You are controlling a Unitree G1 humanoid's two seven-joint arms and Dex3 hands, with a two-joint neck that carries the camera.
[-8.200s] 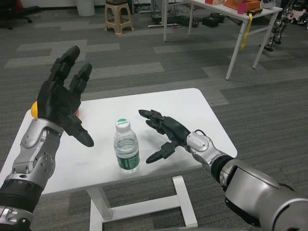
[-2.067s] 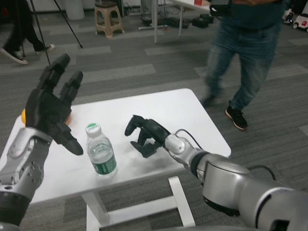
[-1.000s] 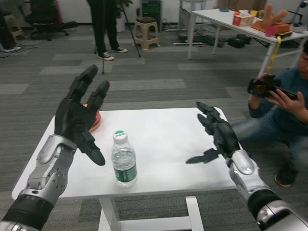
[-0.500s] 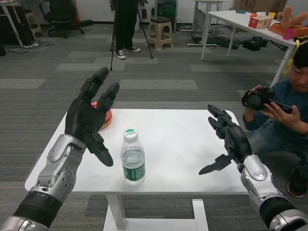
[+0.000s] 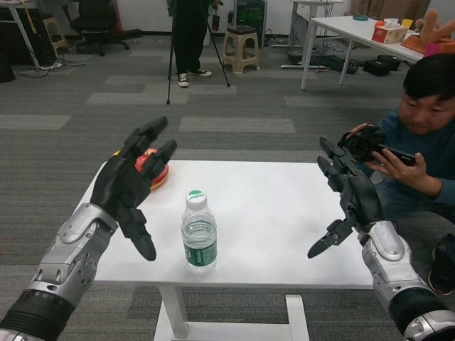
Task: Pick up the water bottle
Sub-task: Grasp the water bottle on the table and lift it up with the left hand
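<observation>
Black fingers of the left hand spread wide and empty, tips reaching up toward the far left corner of the table, thumb angled down toward the near edge. Raised above the left side of the tabletop, just beside the bottle but not touching it. Silver left forearm running down to the lower left of the view.

Fingers of the right hand likewise spread and empty, pointing up over the right edge of the table, thumb jutting down and inward. Well apart from the bottle. Silver right forearm trailing off toward the lower right corner of the view.

Clear water bottle standing upright on the white table near the near edge, left of centre, between the two hands and closer to the left one. White cap with a green ring on top, green label around the lower body. Touched by neither hand.

Red and orange object near the far left corner of the table, partly hidden behind the left fingers.

Past the right edge, a crouching person in a blue top holding a black camera. Further back on the grey carpet, a standing person's legs beside a tripod, a beige stool, and a second white table at the upper right.
</observation>
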